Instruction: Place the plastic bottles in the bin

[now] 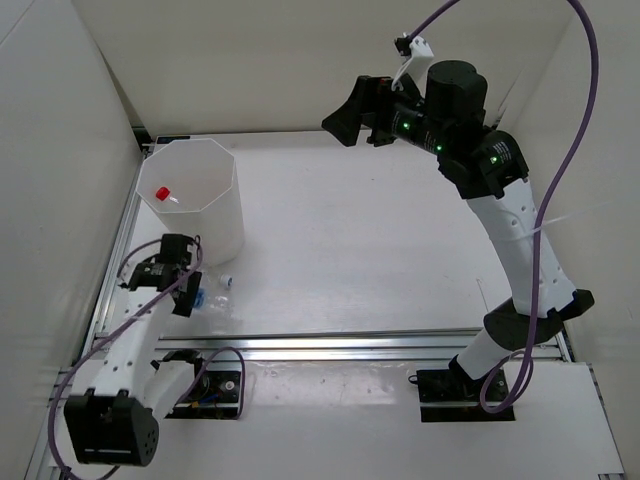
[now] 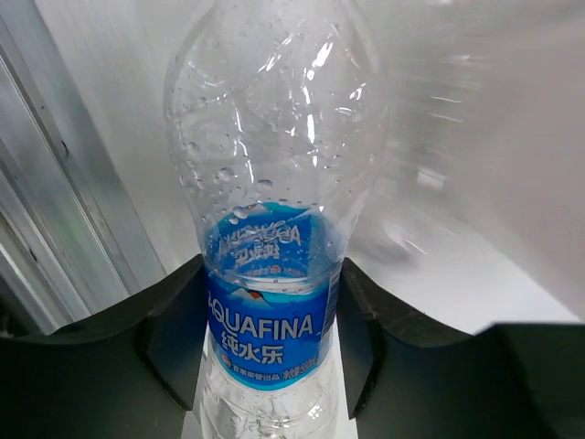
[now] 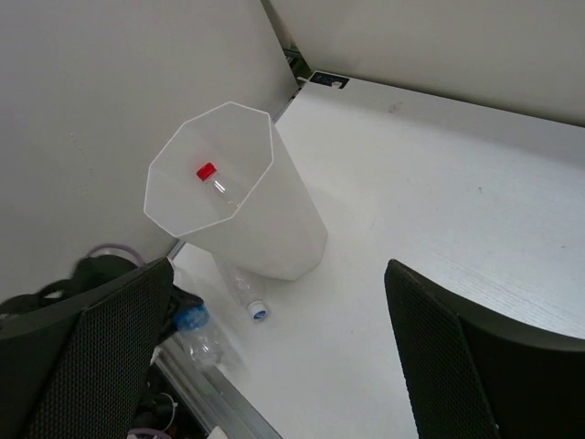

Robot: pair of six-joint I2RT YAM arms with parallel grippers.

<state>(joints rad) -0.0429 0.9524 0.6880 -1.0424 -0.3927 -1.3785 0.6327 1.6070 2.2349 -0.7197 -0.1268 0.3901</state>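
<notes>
While the right gripper (image 1: pixel 340 125) hangs high over the far side of the table (image 1: pixel 380 250) with its fingers spread wide, the left gripper (image 2: pixel 272 311) pinches the blue-labelled bottle (image 2: pixel 274 183).

Its black fingers (image 2: pixel 174 338) press on both sides of the blue label, low near the table's left edge and just beside the foot of the bin (image 1: pixel 215 220). A red-capped bottle (image 1: pixel 162 190) lies inside the bin, leaning on its wall. A clear white-capped bottle (image 1: pixel 227 280) lies on the table at the bin's base, near the held one.
</notes>
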